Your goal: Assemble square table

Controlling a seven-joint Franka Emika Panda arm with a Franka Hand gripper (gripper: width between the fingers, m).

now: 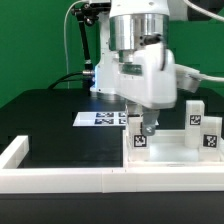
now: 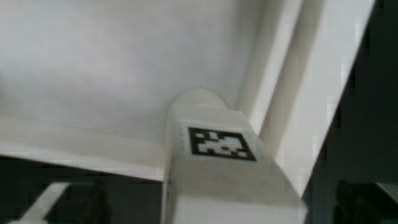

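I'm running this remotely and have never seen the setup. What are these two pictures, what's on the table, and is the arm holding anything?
The exterior view shows one robot arm over a black table edged by a white rail. Its gripper hangs above the white square tabletop, beside a tagged leg standing on it. Two more legs stand toward the exterior view's right. The flat tag strip behind is the marker board, not furniture. The other picture comes from the wrist camera: a close look at that leg against the slab. The jaws stand open; nothing is held.
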